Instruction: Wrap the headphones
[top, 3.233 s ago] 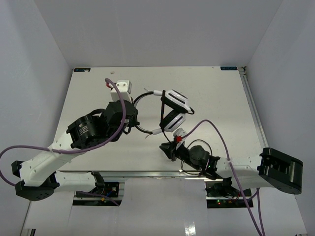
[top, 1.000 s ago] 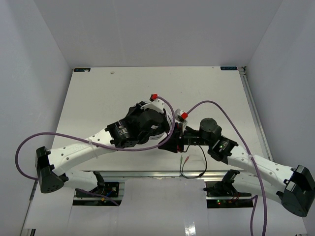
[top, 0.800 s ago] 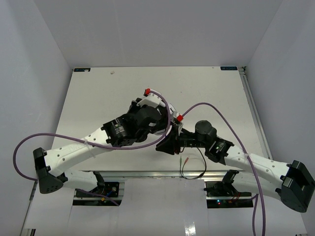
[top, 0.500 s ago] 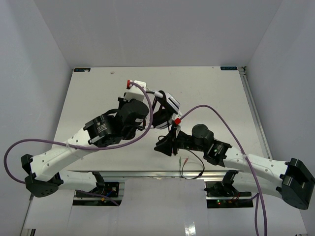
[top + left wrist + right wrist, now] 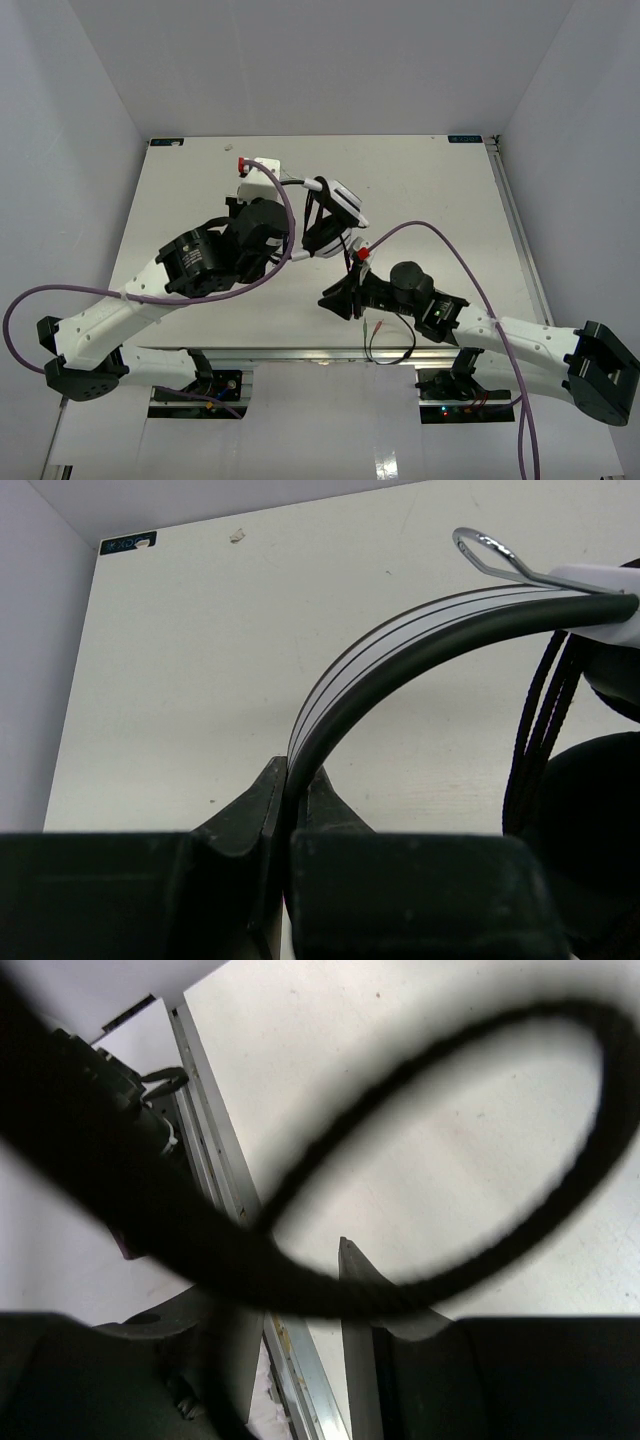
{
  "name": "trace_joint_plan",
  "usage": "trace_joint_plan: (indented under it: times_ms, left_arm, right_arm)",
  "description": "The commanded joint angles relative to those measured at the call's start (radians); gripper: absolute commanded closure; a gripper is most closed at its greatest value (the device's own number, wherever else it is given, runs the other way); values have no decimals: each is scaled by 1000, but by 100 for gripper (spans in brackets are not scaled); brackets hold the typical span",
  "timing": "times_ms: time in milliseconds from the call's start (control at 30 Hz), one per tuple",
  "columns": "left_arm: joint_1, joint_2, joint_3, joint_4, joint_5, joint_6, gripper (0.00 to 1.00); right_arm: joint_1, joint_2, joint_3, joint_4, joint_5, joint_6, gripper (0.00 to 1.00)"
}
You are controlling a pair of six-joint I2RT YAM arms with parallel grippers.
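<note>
Left gripper [image 5: 288,802] pinches the stiff, springy headband [image 5: 400,645], light headphones [image 5: 335,215] above the table [image 5: 450,200]; limp, slippery cord [image 5: 450,1060] loops past the right gripper [image 5: 300,1300], its hold we cannot tell; we'd take that cord close to the headphones.

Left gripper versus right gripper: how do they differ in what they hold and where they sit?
The left gripper is shut on the headband of the headphones; the right gripper has its jaws apart, the blurred cord looping across, so its grip is unclear. The left gripper sits farther up the table; the right gripper is nearer the front edge. Both are beside the headphones.
</note>
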Motion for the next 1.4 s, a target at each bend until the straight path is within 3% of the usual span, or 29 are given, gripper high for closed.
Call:
trace_joint_plan:
  times_ms: [0,467,633,900,1200,1367]
  left_arm:
    - [-2,-54,97,47,-66,-143,100]
    - [-2,-179,20,178,-41,-196,100]
    - [-2,-215,11,221,-28,-203,100]
    - [-2,-262,-12,282,-12,-215,100]
    - [-2,-322,-65,388,-3,-199,100]
    - [-2,-366,-82,420,185,-171,100]
  right_arm:
    - [16,-38,-31,39,28,-5,60]
    - [26,-17,-59,91,30,8,66]
    - [31,9,-62,104,23,8,83]
    - [46,78,-67,118,38,8,92]
    - [109,165,-56,151,65,-5,92]
    - [108,196,-44,144,129,-6,92]
